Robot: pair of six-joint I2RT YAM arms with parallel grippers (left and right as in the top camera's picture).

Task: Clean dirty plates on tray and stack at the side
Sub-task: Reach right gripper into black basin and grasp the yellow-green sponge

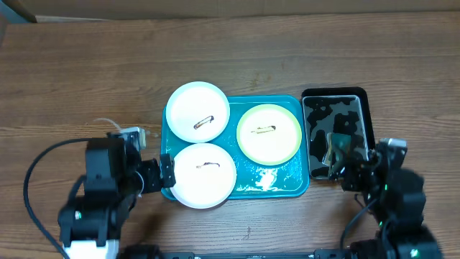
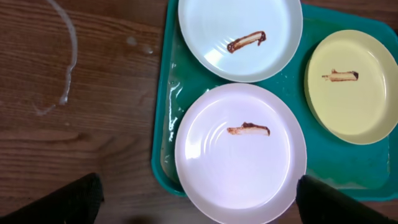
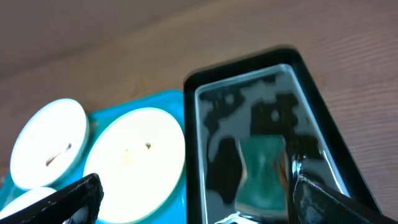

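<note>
Starting the clean | left gripper (image 1: 154, 175), right gripper (image 1: 359, 173): jaws apart, empty | three smeared plates (image 1: 205, 175) all on tray (image 1: 277, 181), none stacked | likely first: lift greenish block (image 3: 264, 171) from black tub (image 1: 334, 91) right of tray, gripping its middle squarely.

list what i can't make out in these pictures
- Greenish thing in the black tub: right wrist view, blurred and under reflections; what it is cannot be told.
- Pale yellow plate: left wrist view, right side cut by the frame edge.
- Nearest white plate: right wrist view, mostly cut off at the bottom corner.
</note>
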